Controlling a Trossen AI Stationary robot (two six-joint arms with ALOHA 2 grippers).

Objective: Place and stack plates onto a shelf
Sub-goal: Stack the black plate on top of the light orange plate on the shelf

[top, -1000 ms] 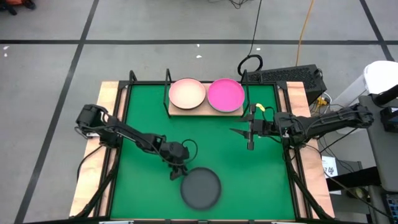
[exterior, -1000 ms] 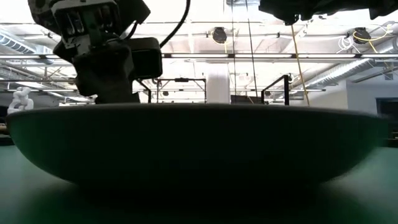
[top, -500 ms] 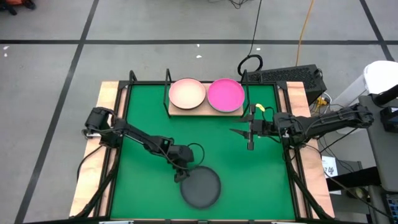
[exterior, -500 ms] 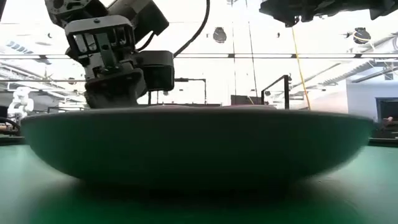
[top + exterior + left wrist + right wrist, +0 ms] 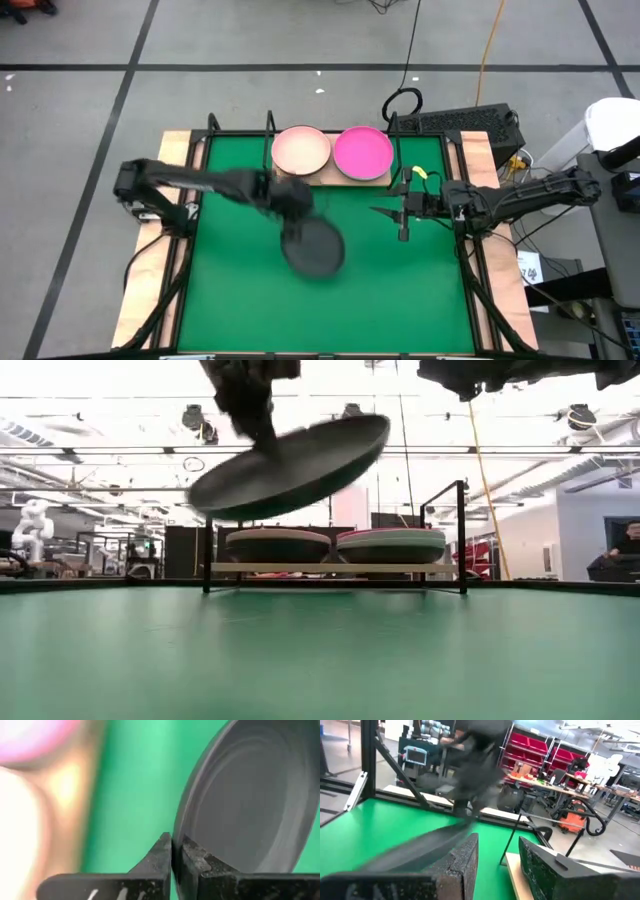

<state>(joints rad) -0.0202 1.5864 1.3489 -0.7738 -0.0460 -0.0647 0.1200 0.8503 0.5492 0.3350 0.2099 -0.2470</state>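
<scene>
- The left pincer (image 5: 290, 200) hangs over the middle of the green mat (image 5: 230, 290), just in front of the shelf (image 5: 330, 177); its fingers (image 5: 165, 857) are closed on the rim of a dark grey plate (image 5: 313, 248), with almost no gap between them in the left wrist view
- That dark grey plate (image 5: 290, 465) is off the mat and tilted, its far edge higher than the near one in the low view; it hangs in the air in front of the shelf, well above the mat surface; its concave face shows in the left wrist view (image 5: 255, 805)
- The shelf (image 5: 335, 568) is a light-wood board at the back edge of the mat, carrying two piles side by side; a salmon pink plate (image 5: 301, 150) tops the left one and a hot pink plate (image 5: 362, 152) tops the right one; in the low view each pile shows darker plates under the top one, though their number is unclear
- The right pincer (image 5: 402, 213) waits above the right part of the mat, apart from the shelf and the carried plate; its fingers (image 5: 465, 855) stand apart and hold nothing
- The wooden tabletop (image 5: 172, 150) shows as a pale border around the mat
</scene>
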